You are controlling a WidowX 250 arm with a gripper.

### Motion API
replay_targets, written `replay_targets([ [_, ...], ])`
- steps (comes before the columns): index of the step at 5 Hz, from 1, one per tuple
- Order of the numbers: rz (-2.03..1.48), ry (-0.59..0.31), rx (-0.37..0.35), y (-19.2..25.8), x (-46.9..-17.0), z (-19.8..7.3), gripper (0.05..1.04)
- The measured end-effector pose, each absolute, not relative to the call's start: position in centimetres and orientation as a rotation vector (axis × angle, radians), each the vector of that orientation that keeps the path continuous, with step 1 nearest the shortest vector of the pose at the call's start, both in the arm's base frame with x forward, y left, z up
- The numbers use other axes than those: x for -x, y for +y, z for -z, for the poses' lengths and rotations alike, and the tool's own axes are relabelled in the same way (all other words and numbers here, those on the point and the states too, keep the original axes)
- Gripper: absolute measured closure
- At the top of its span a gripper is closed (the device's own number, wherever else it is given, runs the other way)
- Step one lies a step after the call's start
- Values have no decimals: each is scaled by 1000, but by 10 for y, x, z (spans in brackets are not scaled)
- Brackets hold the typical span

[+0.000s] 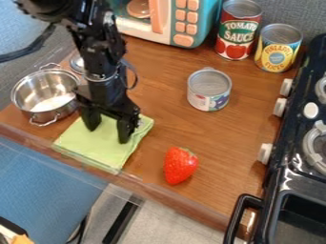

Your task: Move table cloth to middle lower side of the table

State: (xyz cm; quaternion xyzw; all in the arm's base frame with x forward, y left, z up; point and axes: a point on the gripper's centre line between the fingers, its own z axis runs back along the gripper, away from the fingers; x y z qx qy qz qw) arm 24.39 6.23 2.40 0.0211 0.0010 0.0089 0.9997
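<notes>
The black gripper [109, 132] hangs over the upper part of a green folded cloth [98, 148], its two fingers spread apart and pointing down. Nothing shows between the fingers except the cloth's surface beneath; whether the tips touch it I cannot tell. The cloth lies on the left side of the wooden table [153, 133], with its lower edge by the table's front edge. Part of its upper area is hidden behind the gripper.
A metal pot [45, 114] stands just left of the gripper. Right of the cloth lies a strawberry [180, 165], with a small can [208, 89] above it. Tomato [238, 29] and pineapple cans [278, 47], a toy microwave [166, 19] and a black stove [299, 157] stand around the table.
</notes>
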Motion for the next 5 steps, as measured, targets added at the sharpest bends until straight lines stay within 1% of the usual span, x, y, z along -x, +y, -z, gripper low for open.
replay_targets([
  [1,7,13,-10,55,-244,-29,85],
  [2,46,-32,6,43,-260,-49,84],
  [3,44,-119,0,40,-272,-83,84],
  [4,42,-134,5,38,-272,-98,84],
  [5,34,-123,-4,41,-269,-100,84],
])
